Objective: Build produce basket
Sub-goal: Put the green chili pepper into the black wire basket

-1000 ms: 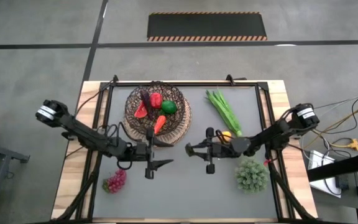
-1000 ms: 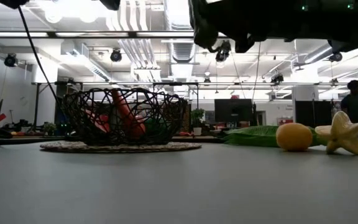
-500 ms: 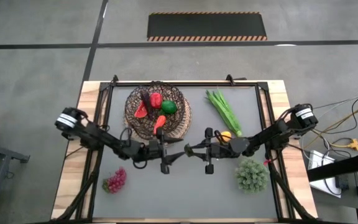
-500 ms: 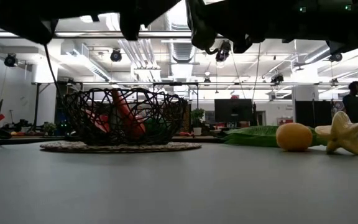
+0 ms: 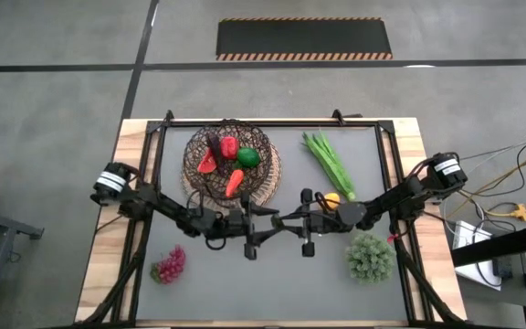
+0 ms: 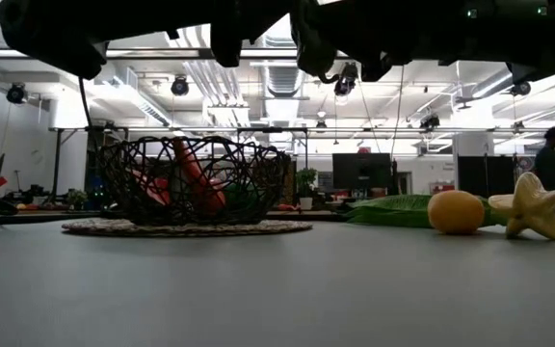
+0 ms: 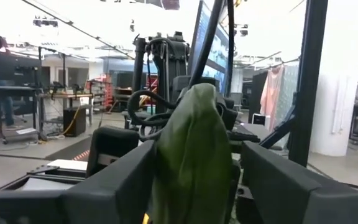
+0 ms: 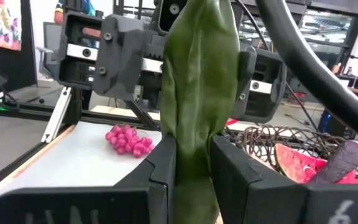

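The basket stands at the far left on its tan disc base and holds a red pepper, a green pepper, a watermelon slice, a carrot and an eggplant. My right gripper is at mid-table, above the top, shut on a long dark green vegetable. My left gripper faces it, open. Its fingers stand on either side of the same vegetable, which also shows in the left wrist view. I cannot tell whether they touch it. My right gripper pinches the green vegetable between its two fingers, on its two flanks. The fingers come level from the table's right side. The vegetable is lifted clear of the table, and its free end reaches between the left gripper's fingers.
Red grapes lie near left. Long green stalks lie far right, an orange is under my right arm, and a bushy green piece lies near right. A yellow star-shaped fruit shows in the low view.
My left gripper has moved toward the table's right edge and a little toward the far edge, up to my right gripper, and its open fingers now stand around the green vegetable. My right gripper has kept still.
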